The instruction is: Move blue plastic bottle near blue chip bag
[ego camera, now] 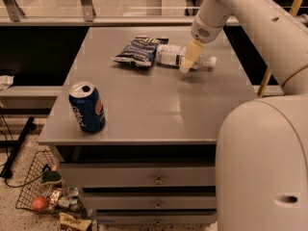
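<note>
The blue plastic bottle lies on its side at the back of the grey table, its white cap pointing right. Its left end touches or nearly touches the blue chip bag, a crinkled dark blue bag with white lettering lying flat just to its left. My gripper comes down from the arm at the upper right and sits over the middle of the bottle, hiding part of it.
A dark blue soda can stands upright near the table's front left corner. Drawers are below the tabletop. A wire basket with litter sits on the floor at the lower left. My own large white body fills the lower right.
</note>
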Motion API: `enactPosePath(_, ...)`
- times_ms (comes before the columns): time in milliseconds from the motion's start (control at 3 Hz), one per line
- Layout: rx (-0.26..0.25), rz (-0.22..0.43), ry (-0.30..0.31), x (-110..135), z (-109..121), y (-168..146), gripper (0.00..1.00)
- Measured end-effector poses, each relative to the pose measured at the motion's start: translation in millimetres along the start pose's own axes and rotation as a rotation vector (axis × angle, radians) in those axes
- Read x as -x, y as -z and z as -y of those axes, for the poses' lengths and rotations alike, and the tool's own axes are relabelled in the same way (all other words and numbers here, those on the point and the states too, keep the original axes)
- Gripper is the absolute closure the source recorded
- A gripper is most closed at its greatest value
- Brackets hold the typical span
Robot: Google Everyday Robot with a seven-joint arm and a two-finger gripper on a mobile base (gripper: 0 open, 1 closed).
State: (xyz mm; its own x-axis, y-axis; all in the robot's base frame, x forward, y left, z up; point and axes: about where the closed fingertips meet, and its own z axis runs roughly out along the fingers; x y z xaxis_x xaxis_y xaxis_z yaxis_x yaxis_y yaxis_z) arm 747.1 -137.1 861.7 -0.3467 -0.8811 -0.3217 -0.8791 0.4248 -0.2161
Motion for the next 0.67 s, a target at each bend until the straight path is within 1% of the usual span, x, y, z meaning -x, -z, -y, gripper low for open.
enactPosePath(333,-0.040,0.086,-0.029,-15,7,38,0.00)
enactPosePath(667,-0.125,0.146,-0.119,-57,11,86,0.00)
